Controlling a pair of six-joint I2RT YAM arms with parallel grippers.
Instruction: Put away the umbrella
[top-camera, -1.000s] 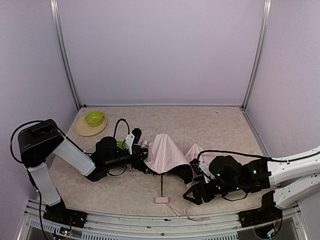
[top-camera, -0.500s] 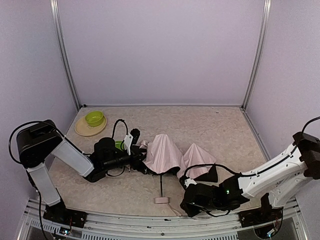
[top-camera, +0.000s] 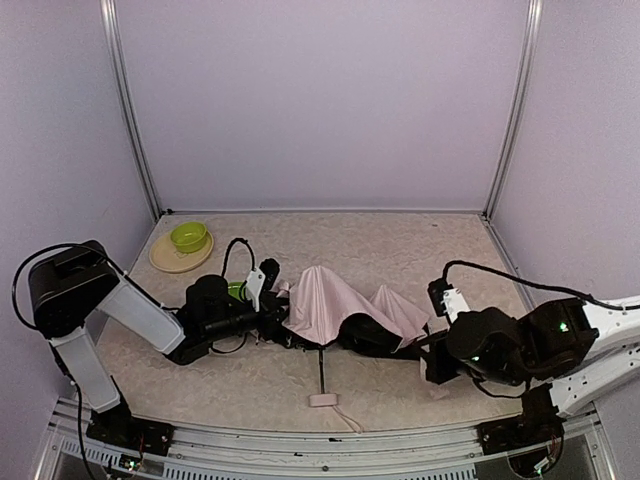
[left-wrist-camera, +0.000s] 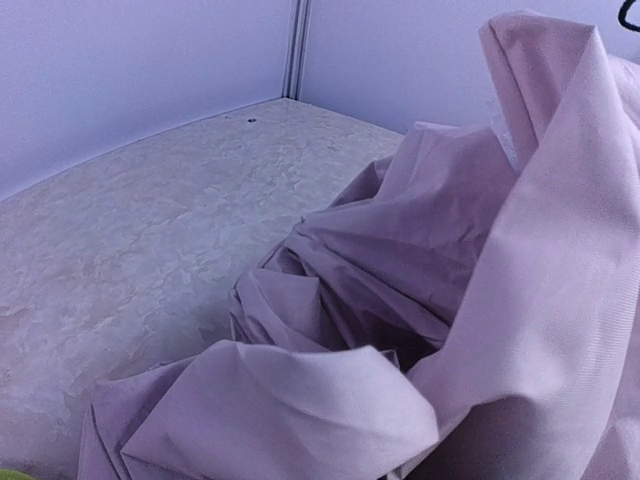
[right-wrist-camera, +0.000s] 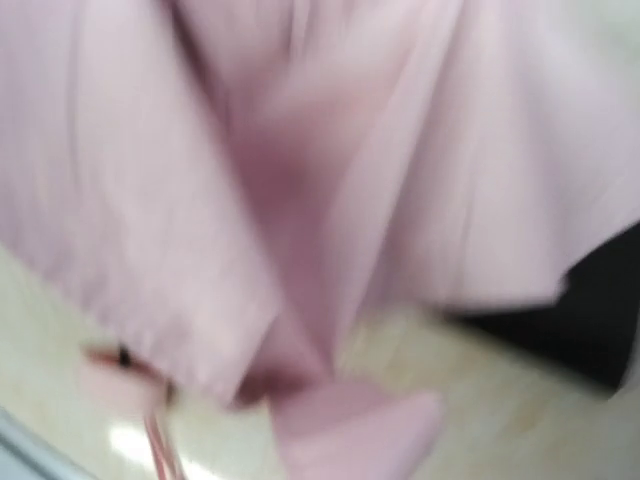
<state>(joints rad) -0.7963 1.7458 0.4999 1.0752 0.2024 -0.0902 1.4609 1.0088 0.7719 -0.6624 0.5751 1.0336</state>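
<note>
The umbrella (top-camera: 325, 300) lies half collapsed mid-table, pale pink fabric heaped up with black lining showing at its right. Its thin shaft (top-camera: 322, 370) runs toward me to the small pink handle (top-camera: 322, 400). My left gripper (top-camera: 278, 318) is buried in the fabric's left edge and shut on it; folds of the umbrella (left-wrist-camera: 400, 300) cover its fingers in the left wrist view. My right gripper (top-camera: 428, 345) is shut at the fabric's right corner. The right wrist view is blurred and filled with the umbrella (right-wrist-camera: 300, 150), a pink flap at the jaws, fingers hidden.
A green bowl (top-camera: 188, 237) sits on a tan plate (top-camera: 165, 262) at the back left. A small green object (top-camera: 240, 290) shows just behind my left wrist. Walls close the table at the back and sides. The handle's strap (top-camera: 350, 422) trails near the front edge.
My right gripper swung from the front edge near the handle round to the fabric's right corner and shut. The right lobe of fabric shifted, showing more black lining. The left arm held still.
</note>
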